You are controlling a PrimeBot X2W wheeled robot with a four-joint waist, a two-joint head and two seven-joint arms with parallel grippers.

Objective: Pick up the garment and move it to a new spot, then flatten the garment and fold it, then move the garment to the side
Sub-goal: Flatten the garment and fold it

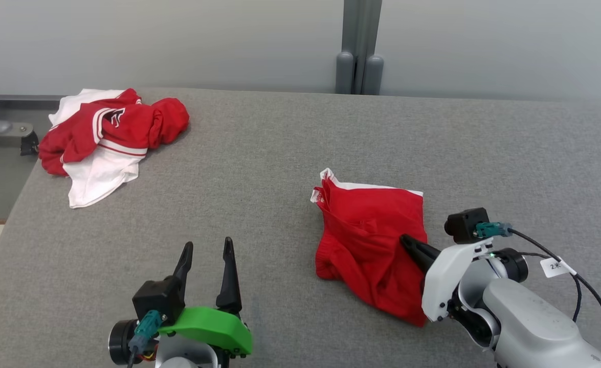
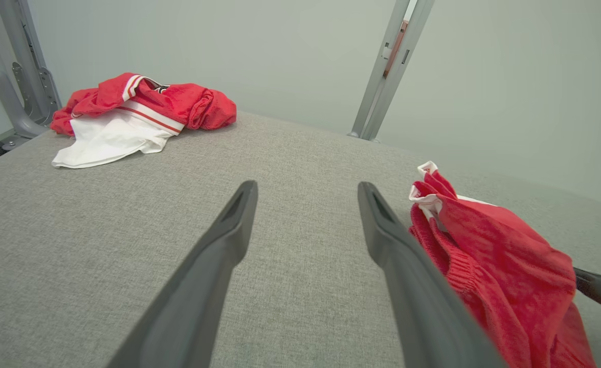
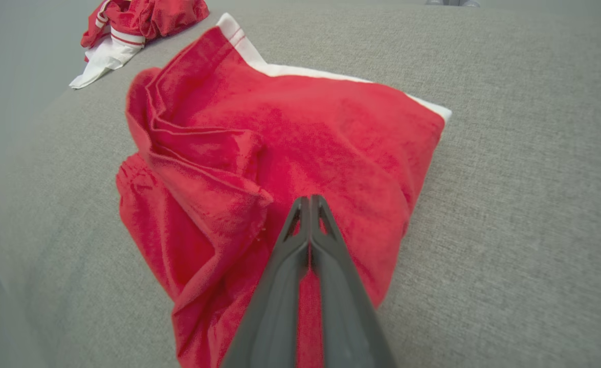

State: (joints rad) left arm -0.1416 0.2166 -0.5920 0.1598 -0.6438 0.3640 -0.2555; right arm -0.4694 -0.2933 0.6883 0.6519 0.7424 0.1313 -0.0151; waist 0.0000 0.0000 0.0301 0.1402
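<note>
A red garment (image 1: 366, 240) with a white band along its far edge lies crumpled on the grey fabric surface (image 1: 280, 153), right of the middle and near the robot's right arm. In the right wrist view the garment (image 3: 300, 133) shows deep folds on its left side, with the white band running along the top.

The right claw (image 1: 407, 240) reaches onto the near right part of the garment. Its two dark fingers are pressed together, tips (image 3: 309, 199) down against the red cloth. Whether a fold is caught between them cannot be told.

The left claw (image 1: 208, 245) stands wide and holds nothing, over bare surface to the left of the garment and apart from it. In the left wrist view the left claw (image 2: 308, 189) points across the surface, with the garment (image 2: 494, 245) just beside its right finger.

A second pile of red and white clothes (image 1: 111, 133) sits at the far left corner of the surface, well apart from both claws.
</note>
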